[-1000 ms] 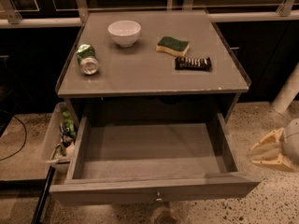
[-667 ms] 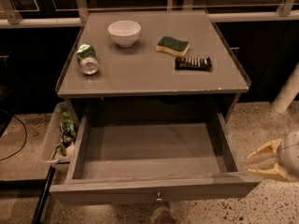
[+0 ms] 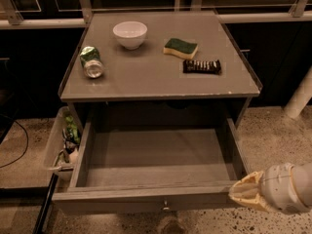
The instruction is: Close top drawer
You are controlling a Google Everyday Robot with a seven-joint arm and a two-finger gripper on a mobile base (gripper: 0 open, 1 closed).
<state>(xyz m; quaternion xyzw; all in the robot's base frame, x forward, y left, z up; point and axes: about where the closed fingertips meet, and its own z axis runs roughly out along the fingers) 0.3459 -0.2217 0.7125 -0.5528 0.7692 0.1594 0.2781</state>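
The top drawer (image 3: 156,152) of a grey cabinet is pulled fully out toward me, wide, deep and empty inside. Its flat grey front panel (image 3: 122,200) runs along the bottom of the view with a small round metal knob (image 3: 165,206) at its centre. My gripper (image 3: 242,193) comes in from the lower right, its cream fingertips right at the right end of the front panel; I cannot tell whether it touches.
The cabinet top (image 3: 156,77) carries a white bowl (image 3: 130,34), a crushed green can (image 3: 91,61), a green-and-yellow sponge (image 3: 180,48) and a dark snack bar (image 3: 202,67). A bin of clutter (image 3: 62,145) hangs at the left. A white post (image 3: 300,96) stands at right.
My gripper has moved left and down along the right side, from beside the drawer to the right end of its front panel. The drawer has not moved.
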